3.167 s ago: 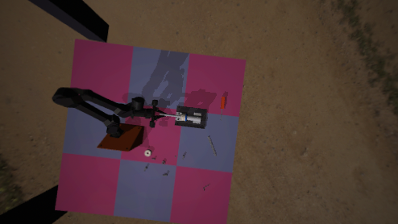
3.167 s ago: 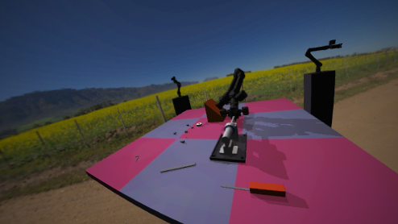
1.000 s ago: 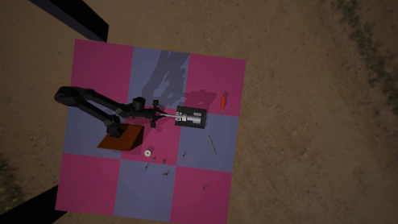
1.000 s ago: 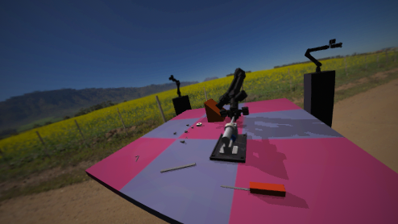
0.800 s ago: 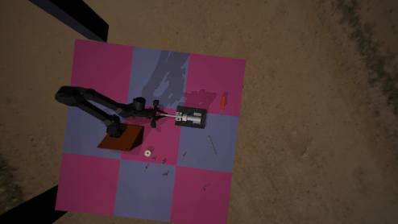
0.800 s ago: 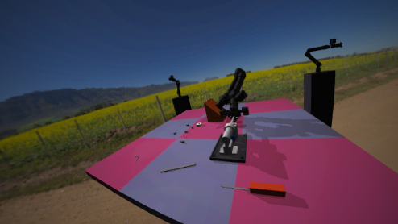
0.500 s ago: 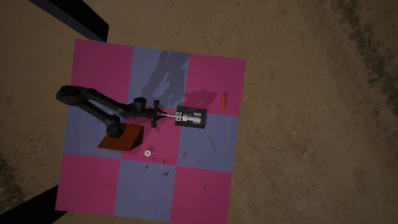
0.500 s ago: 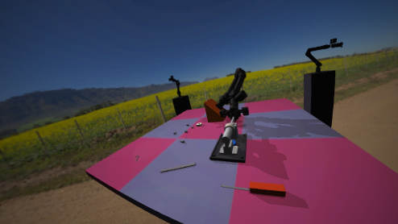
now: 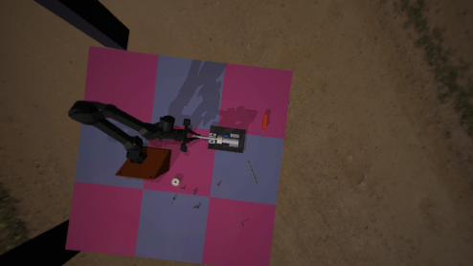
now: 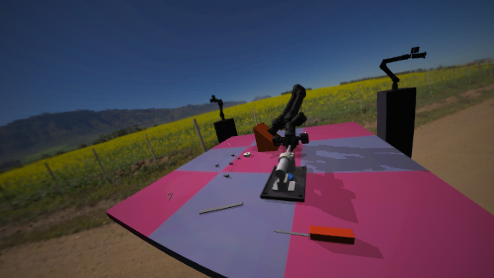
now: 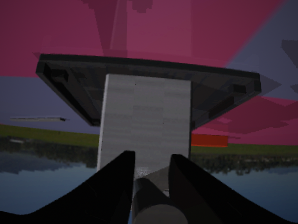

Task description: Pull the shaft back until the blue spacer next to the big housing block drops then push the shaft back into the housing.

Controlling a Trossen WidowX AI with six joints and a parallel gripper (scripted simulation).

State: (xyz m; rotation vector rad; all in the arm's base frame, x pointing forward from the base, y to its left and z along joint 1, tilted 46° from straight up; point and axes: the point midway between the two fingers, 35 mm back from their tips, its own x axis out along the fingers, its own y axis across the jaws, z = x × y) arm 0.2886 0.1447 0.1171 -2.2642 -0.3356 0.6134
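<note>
The gripper [image 9: 195, 137] [image 10: 289, 144] [image 11: 152, 163] is pinched narrow on the thin end of the silver shaft [image 9: 204, 137] [image 10: 289, 149] [image 11: 159, 215]. Clock hands here go by the top view, with 12 at its top edge. From the fingers, the shaft points to 3 o'clock, to the silver parts on a dark base plate [image 9: 240, 149] [image 10: 269, 194] [image 11: 150, 63]. In the wrist view, a big pale grey block [image 11: 145, 115] stands up in front of the fingers.

The blue spacer [image 9: 226, 136] [image 10: 290, 176] is a tiny blue bit on the 11 o'clock side of the fat silver tube [image 9: 232, 142] [image 10: 284, 165]. It shows over the base plate. It is too small to tell if it lies flat or touches the tube.

Farther out, between 2 and 3 o'clock from the gripper, is a screwdriver [image 9: 264, 121] [image 10: 332, 234] [image 11: 210, 140] with a red-orange handle. A thin grey rod [image 9: 252, 172] [image 10: 221, 208] [image 11: 40, 119] lies at 4 o'clock. Some little bits are near 6 o'clock, too small to name. A white ring [image 9: 172, 182] [image 10: 244, 155] is at 7 o'clock. The orange block [image 9: 158, 165] [image 10: 264, 137] under the arm's foot is at 8 o'clock.
</note>
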